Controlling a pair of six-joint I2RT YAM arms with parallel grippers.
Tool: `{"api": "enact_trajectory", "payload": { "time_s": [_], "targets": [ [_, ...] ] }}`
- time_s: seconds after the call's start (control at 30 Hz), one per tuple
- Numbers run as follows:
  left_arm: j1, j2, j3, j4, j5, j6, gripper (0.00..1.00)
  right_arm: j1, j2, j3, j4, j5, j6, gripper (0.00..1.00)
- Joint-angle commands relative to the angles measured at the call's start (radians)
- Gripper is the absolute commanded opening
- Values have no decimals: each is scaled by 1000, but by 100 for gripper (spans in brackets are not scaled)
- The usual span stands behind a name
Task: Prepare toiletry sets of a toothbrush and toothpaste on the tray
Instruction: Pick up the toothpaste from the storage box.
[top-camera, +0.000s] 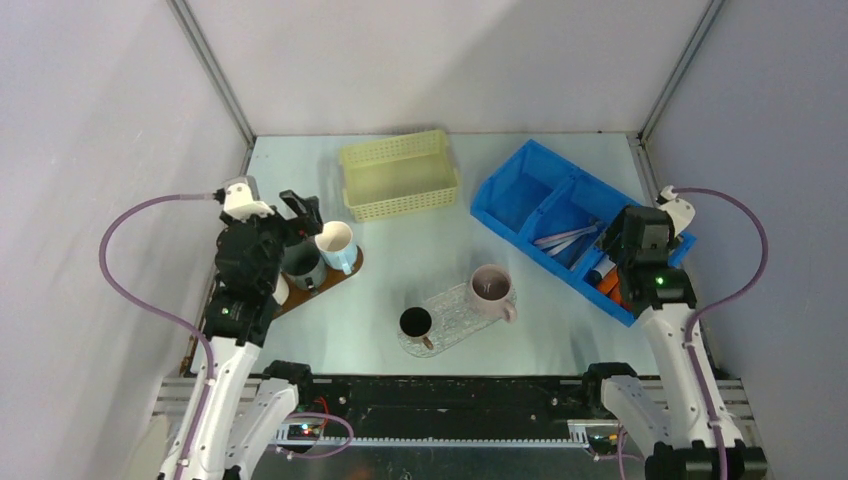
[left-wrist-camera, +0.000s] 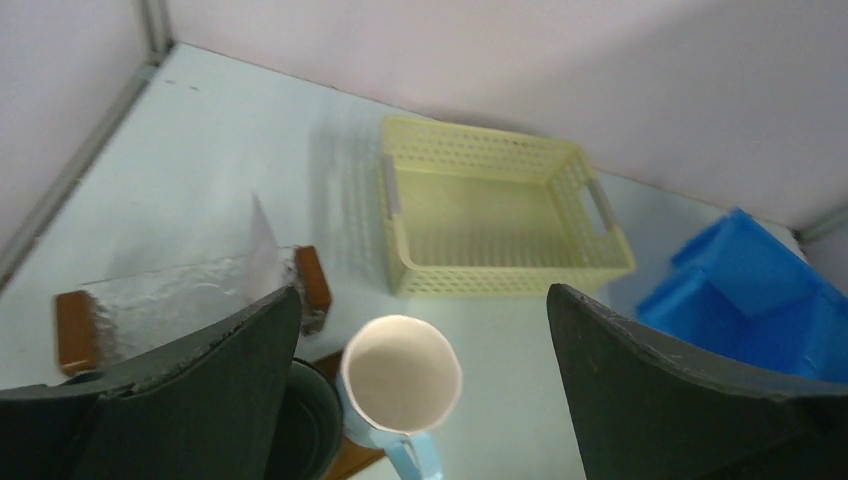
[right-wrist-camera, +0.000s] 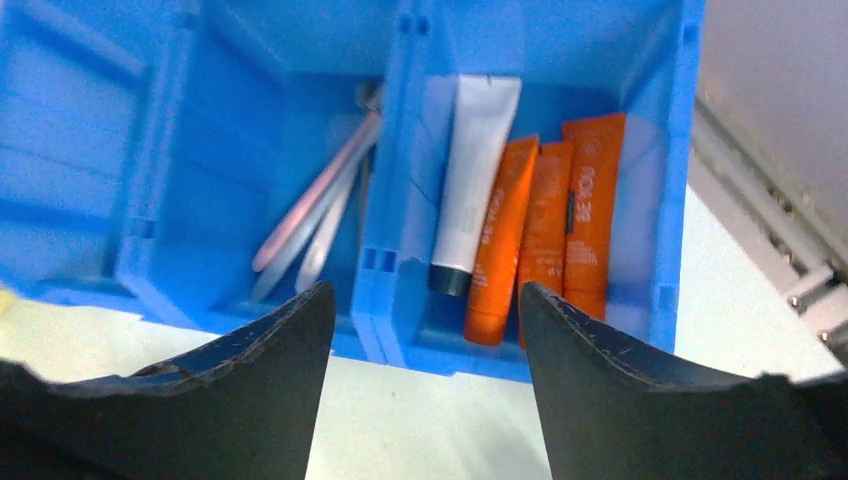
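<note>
The toothbrushes (right-wrist-camera: 315, 205), slim and pale pink or white, lie slantwise in one compartment of the blue bin (top-camera: 522, 190) on the right side of the desk (top-camera: 400, 265). In the neighbouring compartment, at the bin's near right end, lie the tubes: a white tube (right-wrist-camera: 470, 170) with a dark cap, and touching it three orange tubes (right-wrist-camera: 545, 225) side by side. None of them is on the clear tray (top-camera: 450, 305), which sits at the middle of the desk nearer the arms and carries a pink mug (top-camera: 490, 287) and a black mug (top-camera: 415, 322).

The right pincer (right-wrist-camera: 422, 290) hovers over the bin above the tubes, its fingers spread with nothing between them. The left pincer (left-wrist-camera: 420, 300) is spread wide and holds nothing, above a white mug (left-wrist-camera: 400, 375) with a light blue handle. That mug stands beside a dark mug (top-camera: 300, 262) on a brown tray (top-camera: 345, 273) at the left. A yellow basket (top-camera: 398, 175) stands at the back of the desk, between the two arms' sides.
</note>
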Motion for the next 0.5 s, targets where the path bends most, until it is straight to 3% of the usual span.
{"api": "enact_trajectory", "payload": {
  "time_s": [0.0, 0.23, 0.47],
  "targets": [
    [-45, -16, 28, -42, 106, -46, 100, -79, 85, 1, -86, -15, 147, 67],
    [-107, -32, 9, -69, 160, -82, 100, -198, 228, -31, -55, -112, 234, 54],
    [-119, -48, 11, -95, 169, -81, 100, -226, 363, -49, -46, -157, 285, 41]
  ]
}}
